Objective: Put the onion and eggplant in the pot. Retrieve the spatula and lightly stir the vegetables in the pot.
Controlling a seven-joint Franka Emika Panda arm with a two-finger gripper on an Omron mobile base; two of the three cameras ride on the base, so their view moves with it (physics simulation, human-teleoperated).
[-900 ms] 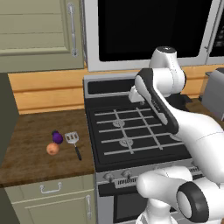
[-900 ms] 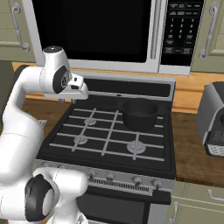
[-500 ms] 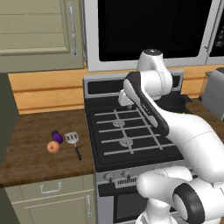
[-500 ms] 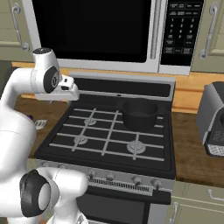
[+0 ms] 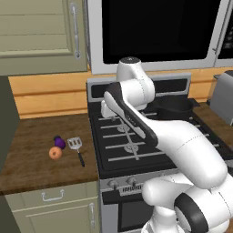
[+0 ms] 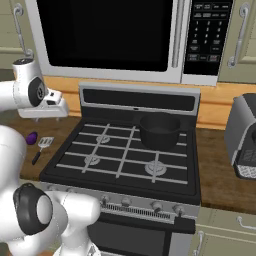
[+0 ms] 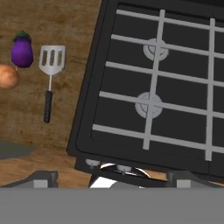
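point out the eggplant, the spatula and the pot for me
eggplant [image 7: 22, 52], hand view, middle of its purple body
spatula [image 7: 52, 60], hand view, slotted silver head
pot [image 6: 160, 131], right base view, its dark front wall

From my remote seat: wooden counter lies left of the black gas stove. On it, the small purple eggplant sits just behind the round orange-tan onion, nearly touching. The silver slotted spatula lies just right of both, head toward the wall. The black round pot stands on the stove's rear right burner. A grey toaster stands on the counter right of the stove.
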